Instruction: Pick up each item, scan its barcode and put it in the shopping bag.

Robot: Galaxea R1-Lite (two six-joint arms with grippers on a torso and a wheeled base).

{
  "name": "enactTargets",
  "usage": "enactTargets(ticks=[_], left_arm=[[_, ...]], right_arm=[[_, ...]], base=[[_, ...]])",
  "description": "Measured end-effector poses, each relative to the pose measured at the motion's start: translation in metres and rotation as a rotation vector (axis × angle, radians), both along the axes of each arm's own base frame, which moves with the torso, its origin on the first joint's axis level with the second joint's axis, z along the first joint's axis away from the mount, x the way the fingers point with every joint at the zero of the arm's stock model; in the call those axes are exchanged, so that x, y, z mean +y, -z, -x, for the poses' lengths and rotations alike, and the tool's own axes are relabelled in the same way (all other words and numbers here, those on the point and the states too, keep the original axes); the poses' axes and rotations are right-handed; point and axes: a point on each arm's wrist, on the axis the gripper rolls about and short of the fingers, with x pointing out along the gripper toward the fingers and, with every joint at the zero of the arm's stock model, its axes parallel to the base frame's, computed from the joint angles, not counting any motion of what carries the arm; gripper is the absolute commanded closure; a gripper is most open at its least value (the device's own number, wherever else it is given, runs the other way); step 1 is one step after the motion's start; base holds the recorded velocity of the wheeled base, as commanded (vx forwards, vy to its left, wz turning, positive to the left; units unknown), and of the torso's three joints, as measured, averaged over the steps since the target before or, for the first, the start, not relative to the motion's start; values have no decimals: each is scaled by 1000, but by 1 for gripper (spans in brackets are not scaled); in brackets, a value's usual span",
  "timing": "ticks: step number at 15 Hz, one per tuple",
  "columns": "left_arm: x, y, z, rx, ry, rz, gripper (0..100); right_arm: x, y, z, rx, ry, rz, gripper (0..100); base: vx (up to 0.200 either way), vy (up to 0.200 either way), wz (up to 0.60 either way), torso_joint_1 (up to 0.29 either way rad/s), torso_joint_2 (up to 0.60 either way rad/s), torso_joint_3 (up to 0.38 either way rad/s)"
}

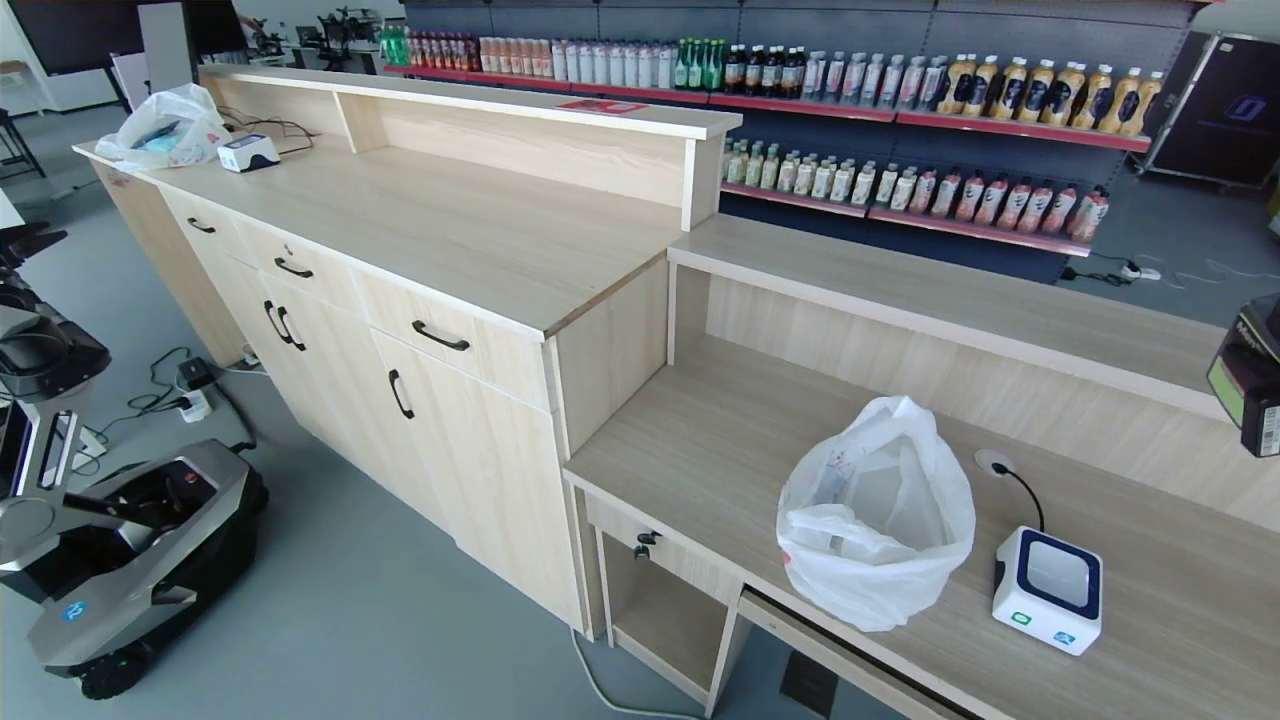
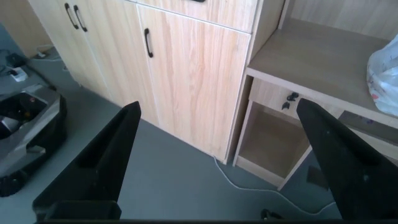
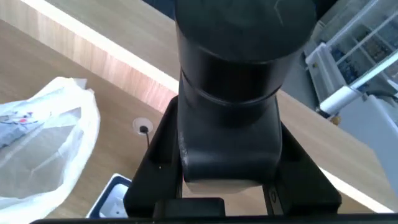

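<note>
Starting with the head view: white shopping bag [image 1: 875,515] sits open-mouthed on the low desk [image 1: 700,440]. Scanner [image 1: 1048,588] stands just beside it on the robot's right, not touching. Thin black cable [image 1: 1025,490] runs from behind the scanner to a round grommet [image 1: 993,461] in the desk top. Dark container [image 1: 1248,375] hangs at the right edge of the view, in the air above the desk, well apart from bag and scanner. It shows a green label panel and a white barcode strip. Taller counter [image 1: 450,215] to the left carries a second bag [image 1: 165,130] and a second scanner [image 1: 247,153] at its far end. Shelves [image 1: 900,115] along the back wall are lined with bottles [image 1: 1040,95].

Left wrist view: left gripper [image 2: 217,155] hangs over the grey floor [image 2: 186,180] in front of the cabinet doors [image 2: 186,62]. Its fingers [image 2: 99,162] are spread wide, released, with nothing between them. An edge of the shopping bag shows on the desk farther off.

Right wrist view: right gripper [image 3: 227,155] is clamped on the dark container, with black fingers [image 3: 152,155] pressed to either side of its round body. The container is held above the desk. Below it lie the grommet, a corner of the scanner and the bag off to one side. The container is not in the bag. Cannot tell from here which way the barcode faces relative to the scanner window.
</note>
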Motion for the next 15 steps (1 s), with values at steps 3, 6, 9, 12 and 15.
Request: enactTargets(ticks=[3,6,9,12,15], left_arm=[[0,0,0,0,0,0,0],[0,0,0,0,0,0,0],[0,0,0,0,0,0,0],[0,0,0,0,0,0,0],[0,0,0,0,0,0,0]], right_arm=[[8,25,-33,71,-110,-53,100],[14,67,-68,201,-190,-128,100],[17,106,-94,314,-268,-242,100],[17,134,-116,321,-299,-260,100],[22,155,-136,342,-335,-250,100]], base=[[0,0,0,0,0,0],[0,0,0,0,0,0],[0,0,0,0,0,0],[0,0,0,0,0,0],[0,0,0,0,0,0]])
